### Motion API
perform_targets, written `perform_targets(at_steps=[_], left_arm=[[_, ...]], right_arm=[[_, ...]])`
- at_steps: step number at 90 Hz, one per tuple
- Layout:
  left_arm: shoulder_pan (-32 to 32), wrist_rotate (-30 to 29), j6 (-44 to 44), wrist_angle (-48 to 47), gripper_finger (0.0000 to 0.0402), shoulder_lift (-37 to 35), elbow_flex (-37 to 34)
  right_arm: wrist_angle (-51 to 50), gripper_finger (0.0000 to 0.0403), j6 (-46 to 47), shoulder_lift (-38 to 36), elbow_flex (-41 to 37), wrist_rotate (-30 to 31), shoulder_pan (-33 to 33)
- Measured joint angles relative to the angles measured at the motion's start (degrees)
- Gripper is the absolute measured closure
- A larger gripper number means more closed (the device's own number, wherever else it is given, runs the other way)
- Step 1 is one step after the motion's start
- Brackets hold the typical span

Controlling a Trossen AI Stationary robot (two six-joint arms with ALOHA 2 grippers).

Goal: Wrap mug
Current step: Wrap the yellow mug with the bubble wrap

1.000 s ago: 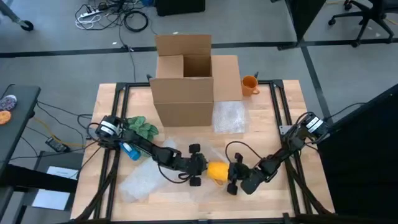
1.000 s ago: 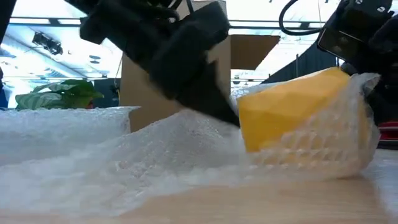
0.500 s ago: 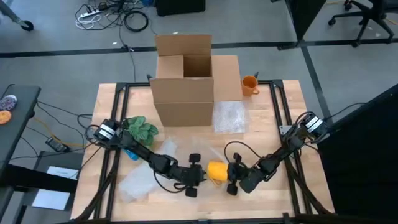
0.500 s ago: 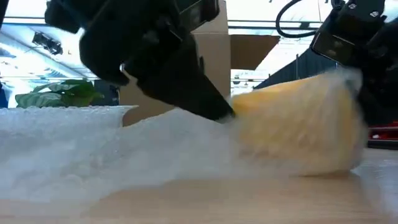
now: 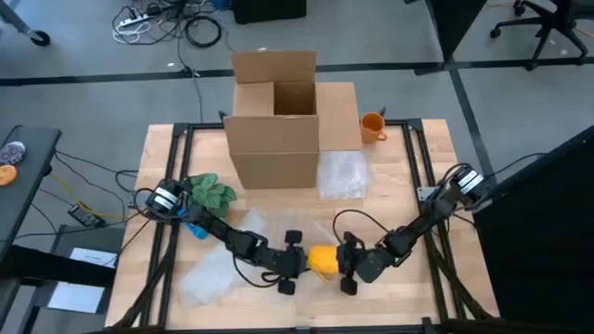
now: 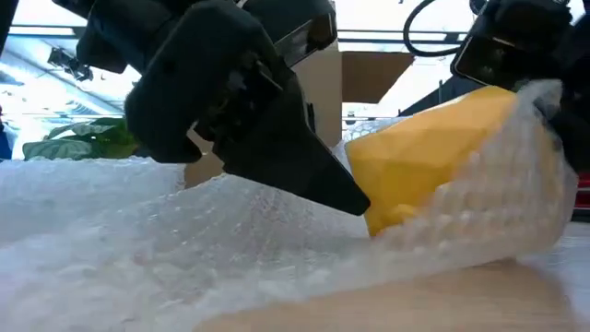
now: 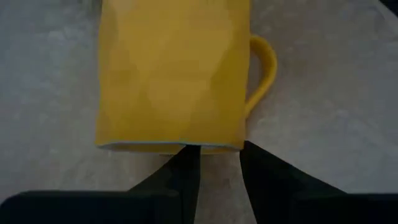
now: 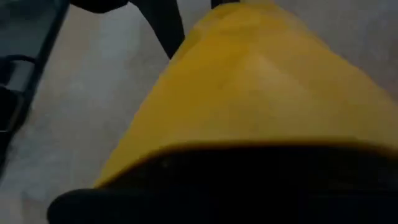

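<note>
A yellow mug (image 5: 322,261) lies on its side on a sheet of bubble wrap (image 5: 215,272) near the table's front edge. In the low view the mug (image 6: 433,157) tilts with its right end raised. The wrap (image 6: 516,217) curls up around the mug's near side and right end. My left gripper (image 5: 301,264) stands at the mug's left end, its fingers a narrow gap apart. My right gripper (image 5: 347,264) is at the mug's right end. The mug's handle (image 7: 264,65) shows in the left wrist view. My left gripper's fingertips (image 7: 189,155) meet the lower edge of the mug's left end (image 7: 168,144), slanting down from the table's left. Wrap shows in the gap between them; whether they pinch it I cannot tell. My right gripper is shut on the mug's right end (image 6: 502,97), coming from the table's right. The gripper and the wrap hide the place of contact. That end is held raised, while the left end (image 6: 373,217) is down on the wrap.
An open cardboard box (image 5: 274,121) stands at the far middle, with an orange mug (image 5: 372,127) to its right. A second bubble wrap sheet (image 5: 341,174) lies in front of the box. A green leafy plant and a blue object (image 5: 195,225) lie at the left.
My left gripper has moved toward the table's near edge and a little right, staying at the mug's left end. The mug and the wrap under it have shifted slightly toward the near edge. My right gripper has gone a little toward the left with the mug.
</note>
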Motion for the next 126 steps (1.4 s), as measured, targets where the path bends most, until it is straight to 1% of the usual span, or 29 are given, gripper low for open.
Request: perform_targets(at_steps=[7,27,40,45,49,59,70,80,94,105,114,126], left_arm=[[0.00,-0.05,-0.06,-0.03,0.0302,0.00,0.00],[0.03,-0.57,-0.12,0.04,0.0302,0.00,0.00],[0.02,-0.55,-0.14,0.03,0.0302,0.00,0.00],[0.02,-0.52,-0.13,0.11,0.0302,0.00,0.00],[0.02,-0.48,-0.14,0.30,0.0302,0.00,0.00],[0.02,-0.44,-0.15,0.98,0.0302,0.00,0.00],[0.02,-0.30,-0.17,1.09,0.0302,0.00,0.00],[0.00,-0.49,-0.43,0.33,0.0302,-0.01,-0.04],[0.09,-0.11,-1.11,0.46,0.0302,0.23,-0.15],[0.31,0.80,-1.53,0.67,0.0302,0.33,-0.10],[0.42,1.24,-1.64,1.33,0.0302,0.37,-0.07],[0.42,1.27,-1.64,1.71,0.0302,0.39,-0.07]], right_arm=[[-3.25,0.0403,1.92,-1.99,0.00,-1.29,0.93],[-15.17,0.0403,10.43,-7.67,0.02,-1.13,4.43],[-17.65,0.0403,15.66,-9.78,0.02,-1.07,8.07],[-18.51,0.0403,17.60,-9.69,0.02,0.48,9.44],[-19.01,0.0403,18.96,-9.08,0.02,3.15,10.33],[-19.15,0.0403,21.53,-5.44,0.02,8.33,10.82],[-15.02,0.0403,22.24,-0.17,0.02,9.53,8.94],[-8.50,0.0403,18.83,2.59,0.04,10.85,7.42],[-3.79,0.0403,14.79,2.98,0.02,10.71,6.30],[-3.82,0.0403,14.85,2.14,0.02,9.76,6.76],[-3.89,0.0403,14.62,1.72,0.02,11.04,7.17],[-5.35,0.0403,14.05,1.71,0.02,11.70,5.01]])
